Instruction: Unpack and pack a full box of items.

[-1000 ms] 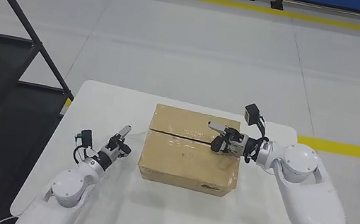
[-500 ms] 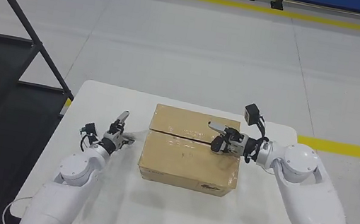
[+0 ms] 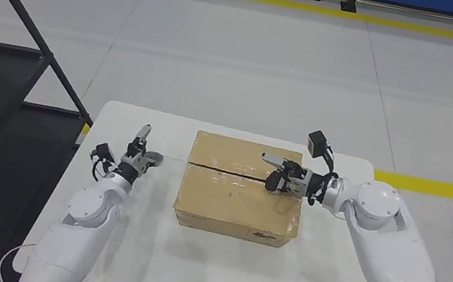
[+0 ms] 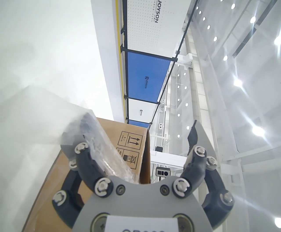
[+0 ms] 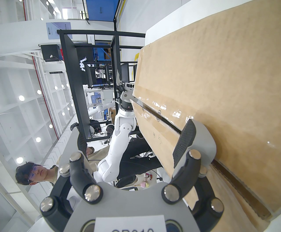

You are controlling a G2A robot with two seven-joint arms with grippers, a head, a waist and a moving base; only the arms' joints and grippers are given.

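Note:
A shut cardboard box (image 3: 234, 201) stands mid-table, its top flaps meeting at a seam (image 3: 230, 171). My right gripper (image 3: 280, 170) sits open over the box top near that seam; in the right wrist view (image 5: 134, 140) one fingertip (image 5: 186, 136) rests on the cardboard (image 5: 208, 66) beside the seam (image 5: 162, 119). My left gripper (image 3: 142, 138) is to the left of the box, raised off the table and apart from the box. It is open (image 4: 138, 140), and a crumpled strip of clear film (image 4: 103, 142) clings to one finger, with the box's side (image 4: 131, 145) behind it.
The white table (image 3: 215, 265) has bare room in front of and left of the box. A black metal frame (image 3: 14, 60) and a dark panel stand beyond the table's left edge. The box nearly reaches the table's far edge.
My left gripper has moved away from the box's left side, toward the table's far-left, and swung its fingers upward. The right arm and the box have stayed still.

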